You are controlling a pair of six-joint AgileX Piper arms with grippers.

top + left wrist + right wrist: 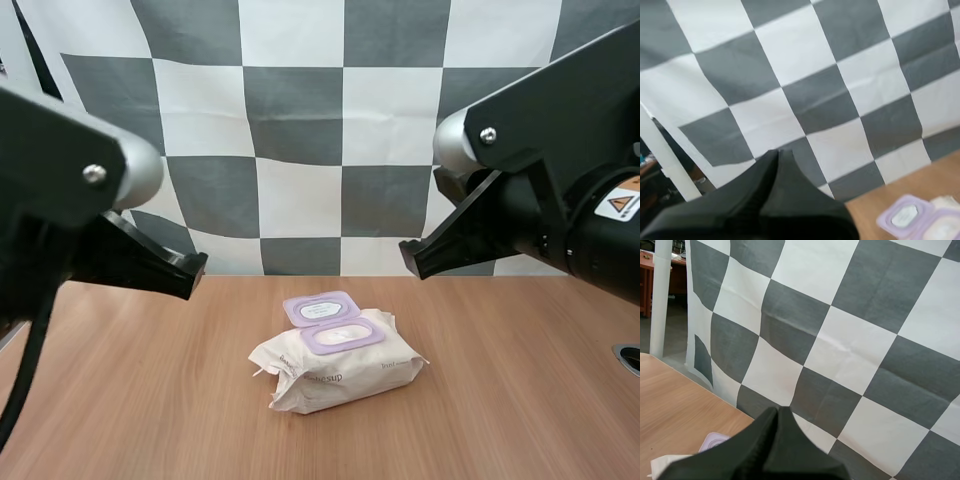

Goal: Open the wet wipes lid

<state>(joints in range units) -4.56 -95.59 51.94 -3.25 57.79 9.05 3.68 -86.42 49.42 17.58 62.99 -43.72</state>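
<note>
The pack of wet wipes (pixel 340 365) is seen lying flat around the middle of the wooden table (pixel 520 400). Its lilac lid (pixel 320 307) is already flipped back, so the white opening is exposed. Both arms are held up off the table, well apart from the pack, one on each side. The left gripper (pixel 777 154) is clamped together on nothing, fingers pressed into one dark wedge. Same story for the right gripper (pixel 778 411).

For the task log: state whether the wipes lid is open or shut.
Open: purple lid lies flipped back behind its dispensing frame.
</note>
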